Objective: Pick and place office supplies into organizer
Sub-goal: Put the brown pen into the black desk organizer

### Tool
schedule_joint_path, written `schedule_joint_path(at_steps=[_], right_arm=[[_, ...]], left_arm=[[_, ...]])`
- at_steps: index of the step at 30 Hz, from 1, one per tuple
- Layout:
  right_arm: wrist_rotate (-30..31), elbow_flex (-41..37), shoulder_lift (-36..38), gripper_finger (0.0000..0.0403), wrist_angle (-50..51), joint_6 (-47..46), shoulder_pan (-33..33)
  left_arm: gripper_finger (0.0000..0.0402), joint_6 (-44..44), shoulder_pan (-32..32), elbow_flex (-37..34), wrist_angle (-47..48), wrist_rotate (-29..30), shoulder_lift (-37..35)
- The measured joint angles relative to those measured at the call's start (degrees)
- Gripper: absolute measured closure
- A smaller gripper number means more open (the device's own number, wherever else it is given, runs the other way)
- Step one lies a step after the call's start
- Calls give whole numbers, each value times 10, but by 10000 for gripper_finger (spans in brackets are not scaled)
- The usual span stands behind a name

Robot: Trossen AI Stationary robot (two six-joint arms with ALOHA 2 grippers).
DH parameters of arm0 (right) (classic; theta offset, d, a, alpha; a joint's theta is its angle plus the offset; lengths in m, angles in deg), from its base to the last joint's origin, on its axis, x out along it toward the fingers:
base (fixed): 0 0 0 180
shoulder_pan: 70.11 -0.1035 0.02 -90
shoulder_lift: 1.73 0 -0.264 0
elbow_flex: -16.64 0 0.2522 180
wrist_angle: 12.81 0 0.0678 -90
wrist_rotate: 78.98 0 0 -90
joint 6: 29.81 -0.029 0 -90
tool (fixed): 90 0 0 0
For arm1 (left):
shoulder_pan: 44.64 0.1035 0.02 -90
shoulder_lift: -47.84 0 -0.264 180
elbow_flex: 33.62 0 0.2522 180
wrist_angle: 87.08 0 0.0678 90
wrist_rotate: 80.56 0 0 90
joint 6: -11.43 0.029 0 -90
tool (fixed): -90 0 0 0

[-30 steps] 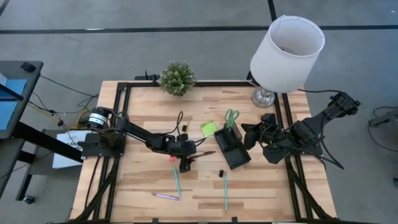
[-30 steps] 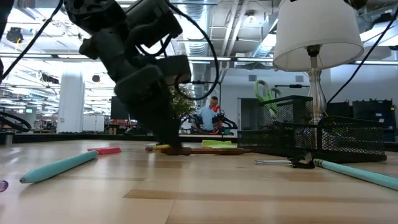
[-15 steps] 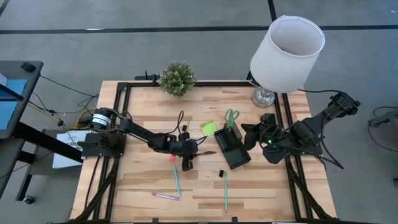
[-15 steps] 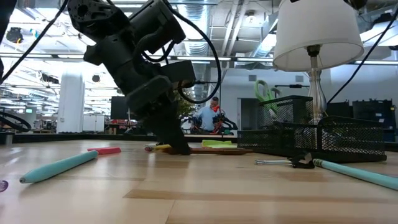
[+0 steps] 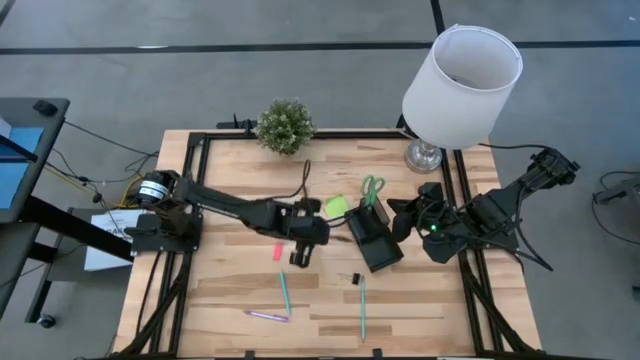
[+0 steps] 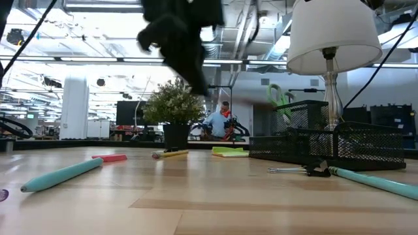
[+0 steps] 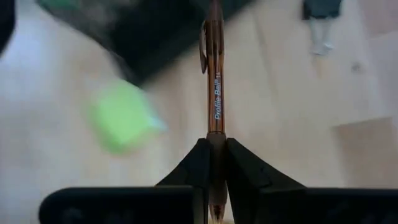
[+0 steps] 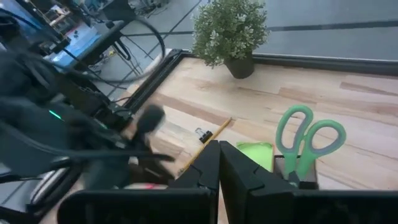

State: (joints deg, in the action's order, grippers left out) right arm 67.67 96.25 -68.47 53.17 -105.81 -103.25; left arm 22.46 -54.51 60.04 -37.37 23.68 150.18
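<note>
My left pincer [image 7: 214,163] pinched a dark pen [image 7: 215,74], raised off the bench [image 5: 240,180] at frame centre, just left of the organizer [image 5: 372,238]. Right pincer [image 8: 217,163] pressed together, empty, at right.

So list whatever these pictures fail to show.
- Low view: the left gripper is motion-blurred, so the pen it holds cannot be seen there.
- Left wrist view: the organizer and sticky-note pad are blurred.
- High view: the black clip is too small to read.
</note>
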Motion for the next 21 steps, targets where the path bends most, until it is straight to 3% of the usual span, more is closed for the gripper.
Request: schedule_joint_path(at_steps=[4,7,9,12,17,21], right_arm=[[0,0,5,403,-22,-1,-20],[14,7,15,403,-27,-9,-54],[51,16,22,403,-48,5,-86],[102,24,30,403,-110,78,-140],[131,24,27,403,-221,227,-202],[153,24,18,403,-248,253,-215]], left_arm=[[386,203,-1,109,35,137,-3],[386,389,6,130,-2,223,-3],[386,492,15,129,-31,229,-3],[386,577,34,130,-64,218,12],[386,697,65,129,-139,246,65],[386,849,74,129,-213,272,109]])
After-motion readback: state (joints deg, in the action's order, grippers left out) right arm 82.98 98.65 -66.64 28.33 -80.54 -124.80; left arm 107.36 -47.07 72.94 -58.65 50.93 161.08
